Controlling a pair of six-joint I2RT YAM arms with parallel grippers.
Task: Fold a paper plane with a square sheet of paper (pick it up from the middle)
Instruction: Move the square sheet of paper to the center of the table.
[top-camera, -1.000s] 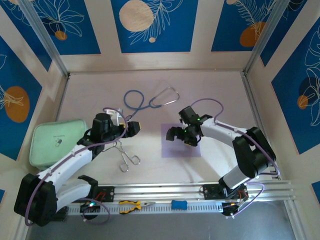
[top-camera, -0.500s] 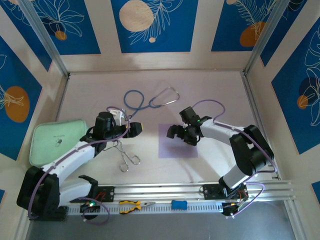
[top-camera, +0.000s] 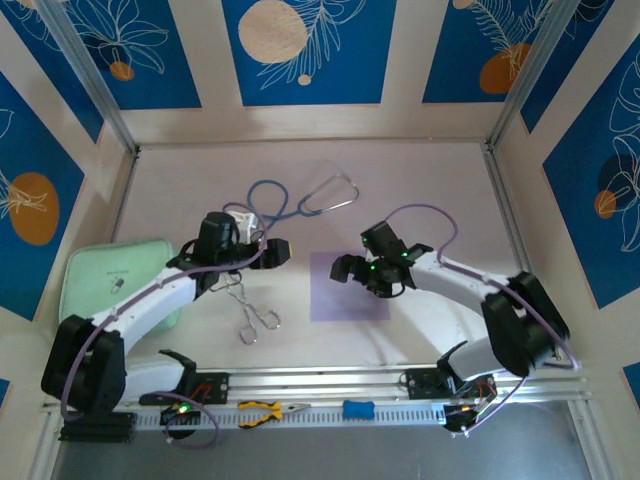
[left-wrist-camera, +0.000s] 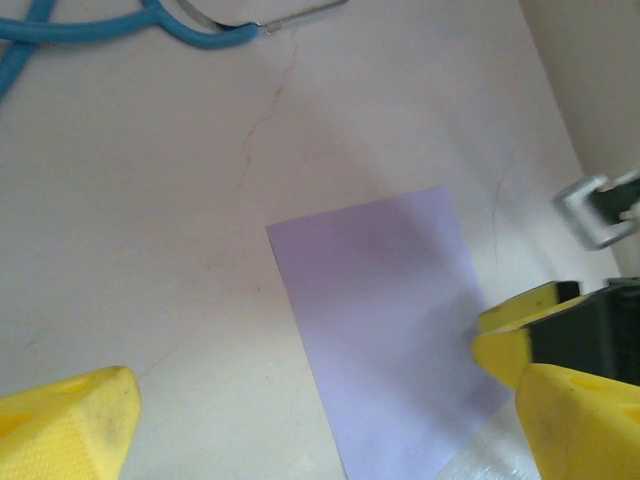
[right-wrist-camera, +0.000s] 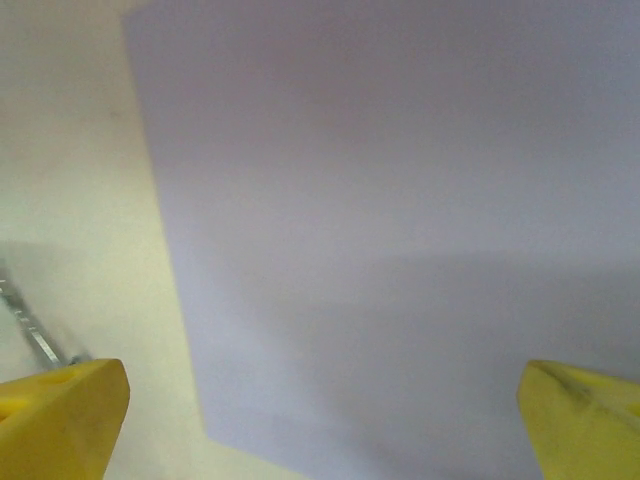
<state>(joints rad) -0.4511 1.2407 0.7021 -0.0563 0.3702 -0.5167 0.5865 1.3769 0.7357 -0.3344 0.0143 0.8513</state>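
Mid-bench: right gripper (top-camera: 358, 272) wide over flat square sheet of paper (top-camera: 335, 295), presumably for centre pick; left gripper (top-camera: 272, 252) wide alongside.

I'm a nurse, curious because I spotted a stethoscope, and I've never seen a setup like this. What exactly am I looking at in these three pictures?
These are two white robot arms bolted at the near edge of a table. The wide picture comes from a fixed camera above and behind them. The other two come from a camera on each wrist; the yellow wedges in their bottom corners are that gripper's own fingers. On the table lie a flat, unfolded square sheet of paper in pale lilac, a blue stethoscope, metal forceps and a mint-green pouch; pliers sit by the front rail. The left gripper and the right gripper are both open and hold nothing. The right gripper is above the sheet.
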